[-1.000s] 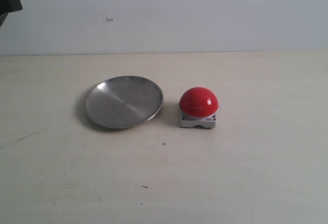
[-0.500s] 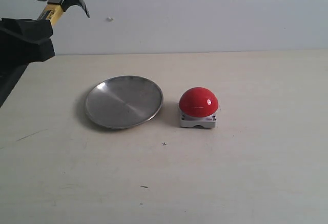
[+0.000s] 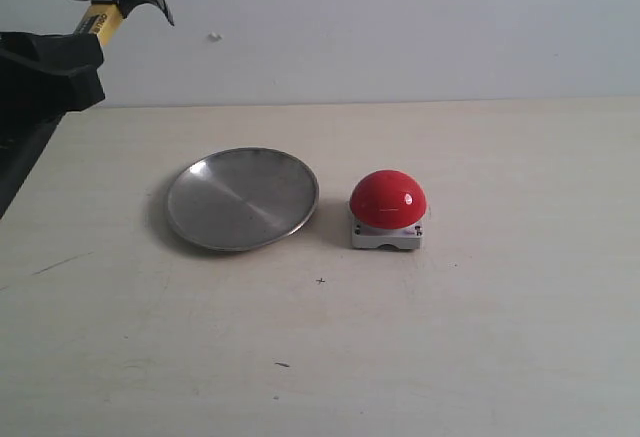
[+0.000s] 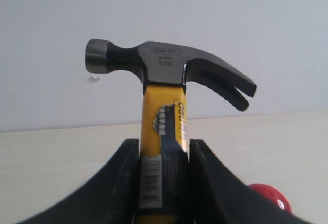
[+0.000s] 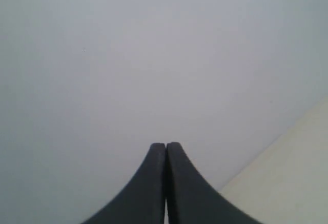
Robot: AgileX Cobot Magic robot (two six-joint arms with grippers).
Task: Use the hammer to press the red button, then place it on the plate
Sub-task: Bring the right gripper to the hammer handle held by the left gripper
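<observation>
Frontal exterior; wallward wrists; common button (image 3: 388,200)

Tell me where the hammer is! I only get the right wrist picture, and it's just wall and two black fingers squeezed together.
Observer: The left end effector holds the hammer by its yellow neck, head up, high in the air.
Operator: Where's the red button?
Observer: The red button sits on the table, just right of the plate in the exterior view, with nothing touching it.
Operator: Is something on the plate?
Observer: No, the plate is bare, and the hammer is up off to its left.
</observation>
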